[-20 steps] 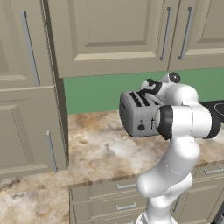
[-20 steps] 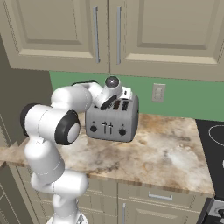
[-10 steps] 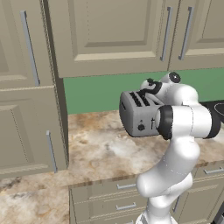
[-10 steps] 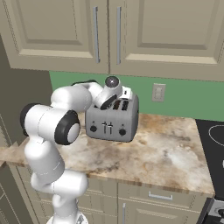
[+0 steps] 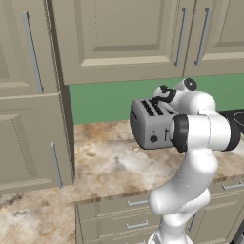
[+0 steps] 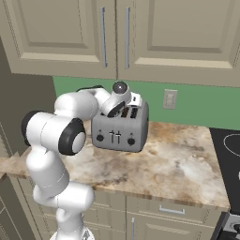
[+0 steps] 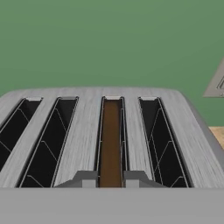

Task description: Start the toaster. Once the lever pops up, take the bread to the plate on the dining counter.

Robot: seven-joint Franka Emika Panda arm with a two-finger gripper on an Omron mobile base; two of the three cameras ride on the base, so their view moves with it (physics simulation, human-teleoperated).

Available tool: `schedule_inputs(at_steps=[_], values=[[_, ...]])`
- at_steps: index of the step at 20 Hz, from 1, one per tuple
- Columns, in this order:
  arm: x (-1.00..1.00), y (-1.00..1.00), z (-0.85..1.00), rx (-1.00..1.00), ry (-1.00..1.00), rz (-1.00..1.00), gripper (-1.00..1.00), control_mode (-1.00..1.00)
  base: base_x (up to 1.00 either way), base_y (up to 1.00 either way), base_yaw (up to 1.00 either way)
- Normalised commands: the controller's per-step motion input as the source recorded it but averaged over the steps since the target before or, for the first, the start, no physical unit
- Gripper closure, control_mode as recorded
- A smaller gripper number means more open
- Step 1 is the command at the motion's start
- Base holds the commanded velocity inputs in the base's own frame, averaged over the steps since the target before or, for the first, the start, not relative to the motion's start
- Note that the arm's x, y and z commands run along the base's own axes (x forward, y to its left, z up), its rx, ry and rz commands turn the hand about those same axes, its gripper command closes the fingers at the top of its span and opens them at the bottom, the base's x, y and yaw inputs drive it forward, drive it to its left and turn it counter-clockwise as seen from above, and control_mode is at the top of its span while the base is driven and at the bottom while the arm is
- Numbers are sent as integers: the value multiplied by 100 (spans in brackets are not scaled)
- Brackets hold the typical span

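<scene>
The grey four-slot toaster [image 5: 151, 125] [image 6: 118, 133] [image 7: 87, 131] stands on the marbled worktop against the green wall. A dark brown slice of bread [image 7: 111, 140] sits in its third slot from the left in the hand view. My gripper [image 7: 111, 180] [image 5: 159, 97] [image 6: 123, 110] hangs over the toaster's top, reaching down into that slot. Its two fingertips [image 7: 89, 179] press against the near end of the bread from both sides, so the gripper is shut on it. The plate and the dining counter are out of view.
Beige wall cupboards [image 5: 119, 38] hang close above the toaster. A tall cabinet [image 5: 28, 95] bounds the worktop [image 5: 109, 162] on the left. A wall outlet [image 6: 169, 98] is behind the toaster, and a black stove top [image 6: 227, 145] lies to the right.
The jaws have gone from wide open to shut on the bread in the slot. The arm and toaster have stayed in place.
</scene>
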Motion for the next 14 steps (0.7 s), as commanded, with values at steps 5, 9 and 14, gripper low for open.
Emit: schedule_inputs(at_steps=[5,9,14], values=[[0,0,0,0,0,0,100,-100,0,0,0],[0,0,0,0,0,0,100,-100,0,0,0],[0,0,0,0,0,0,100,-100,0,0,0]])
